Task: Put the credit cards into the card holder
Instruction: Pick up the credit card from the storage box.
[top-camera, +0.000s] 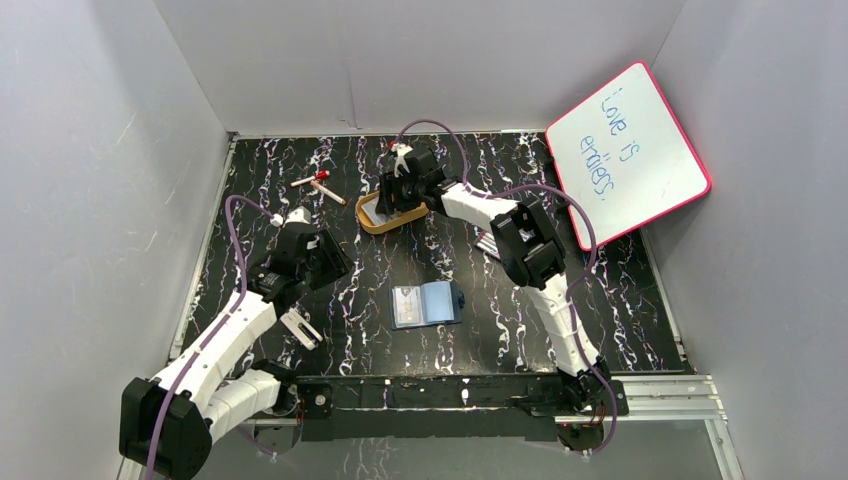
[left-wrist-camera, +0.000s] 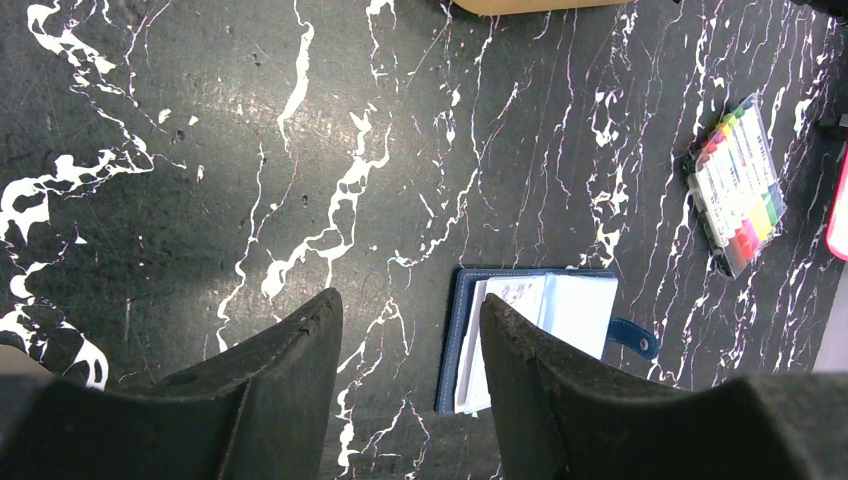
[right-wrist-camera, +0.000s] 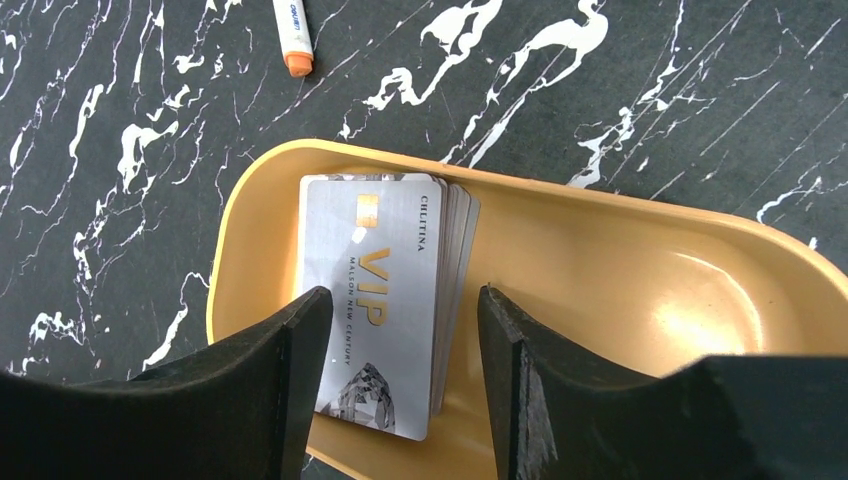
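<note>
The card holder lies open on the black marble table, with its snap tab to the right. A pale printed card rests on its left half. In the left wrist view the card holder sits just right of the middle of my left gripper. That gripper is open over bare table, and its right finger hides the holder's lower part. A stack of silver credit cards lies in the orange tray. My right gripper hovers open over the stack, one finger on each side of it. From above, the right gripper is over the tray.
Two pens lie left of the tray; one white pen with an orange cap shows beyond it. A pack of coloured markers lies right of the holder. A pink-framed whiteboard leans at the back right. Grey walls enclose the table.
</note>
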